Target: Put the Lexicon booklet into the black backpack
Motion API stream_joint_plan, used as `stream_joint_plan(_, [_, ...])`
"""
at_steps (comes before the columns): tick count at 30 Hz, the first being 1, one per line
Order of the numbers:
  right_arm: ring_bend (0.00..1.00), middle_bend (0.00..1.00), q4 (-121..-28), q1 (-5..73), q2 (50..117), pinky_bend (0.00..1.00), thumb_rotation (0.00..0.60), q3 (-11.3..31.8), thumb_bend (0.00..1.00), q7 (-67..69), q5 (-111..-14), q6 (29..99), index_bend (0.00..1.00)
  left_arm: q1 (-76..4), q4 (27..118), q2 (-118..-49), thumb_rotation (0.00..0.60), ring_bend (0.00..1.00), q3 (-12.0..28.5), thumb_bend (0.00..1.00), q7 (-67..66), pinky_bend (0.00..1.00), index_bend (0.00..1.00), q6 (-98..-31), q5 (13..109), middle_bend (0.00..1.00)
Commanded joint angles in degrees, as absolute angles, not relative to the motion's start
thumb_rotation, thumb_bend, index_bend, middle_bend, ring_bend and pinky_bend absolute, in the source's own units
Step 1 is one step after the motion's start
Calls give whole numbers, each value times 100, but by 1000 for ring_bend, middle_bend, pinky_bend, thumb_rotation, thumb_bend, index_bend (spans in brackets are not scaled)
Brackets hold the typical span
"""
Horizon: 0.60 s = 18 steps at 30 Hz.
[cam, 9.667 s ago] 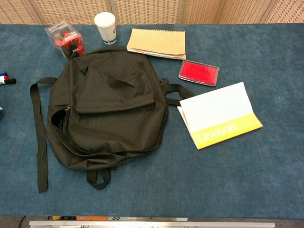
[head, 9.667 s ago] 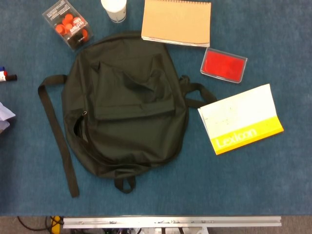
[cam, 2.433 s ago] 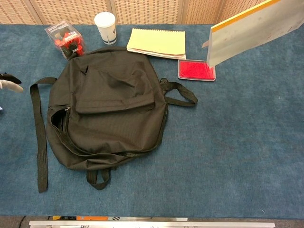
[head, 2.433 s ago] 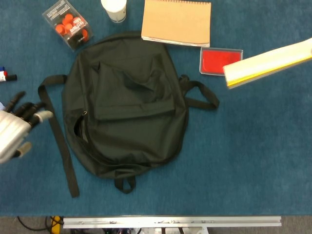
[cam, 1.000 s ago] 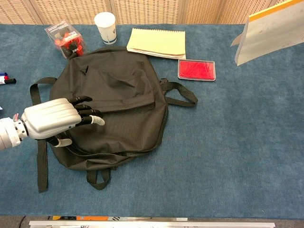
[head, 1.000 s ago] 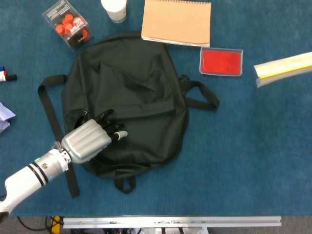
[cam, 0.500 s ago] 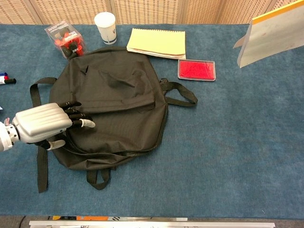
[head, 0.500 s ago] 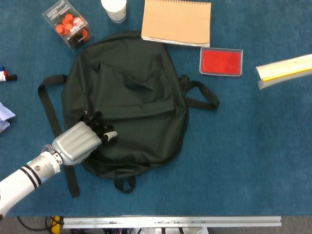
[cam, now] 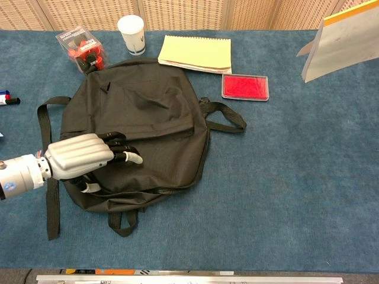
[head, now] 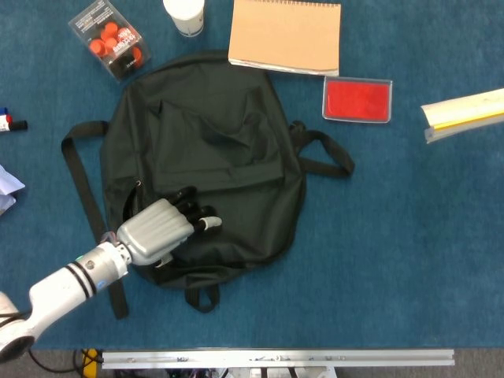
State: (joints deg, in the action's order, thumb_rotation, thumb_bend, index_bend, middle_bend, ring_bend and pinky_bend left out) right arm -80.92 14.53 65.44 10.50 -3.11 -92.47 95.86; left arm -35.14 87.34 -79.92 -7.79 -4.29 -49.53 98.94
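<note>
1. Left robot hand rests on the black backpack at 7 o'clock, fingers loosely curled; whether they pinch the fabric is unclear.
2. Lexicon booklet floats at 2 o'clock; its holder is hidden.
3. Lift the flap wide first, then slide it in.

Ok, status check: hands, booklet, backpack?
Left hand resting on black backpack, holding nothing. Right hand out of frame. Lexicon booklet raised at the right edge, clear of the table. Backpack lies flat; nothing in between.

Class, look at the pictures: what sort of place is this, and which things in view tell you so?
Probably an office or lab work table: a blue cloth surface carrying stationery, such as a spiral notepad, a red ink pad and marker pens, beside a paper cup.
</note>
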Motion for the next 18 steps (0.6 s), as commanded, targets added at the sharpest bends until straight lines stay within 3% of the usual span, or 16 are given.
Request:
stream_joint_plan(1, [518,708,-8078,1447,6548,606,600,1058,0,-291,-9242,9591,681,-3592,8696,-8120,600,192,-688,222,-215,32,185,-4931,9776,140])
stream_joint_plan(7, [518,708,-8055,1432,6546,606,600,1071,0,-248,-9239,9601,681,-3718,8791,-8156,600,276,-621,222,232,54,262,-4871,9608,219])
stream_joint_plan(15, [518,709,-8068,1405,6530,607,600,1103,0,-206,-9223,9637,681,-3801,8828,-8246,600,499,-620,222,900,321,421,-4827,9419,389])
stream_joint_plan(18, [518,709,-8083,1403,6521,607,600,1119,0,-191,-9216,9641,681,-3861,8811,-8310,600,572,-572,223,1246,375,482,-4740,9291,465])
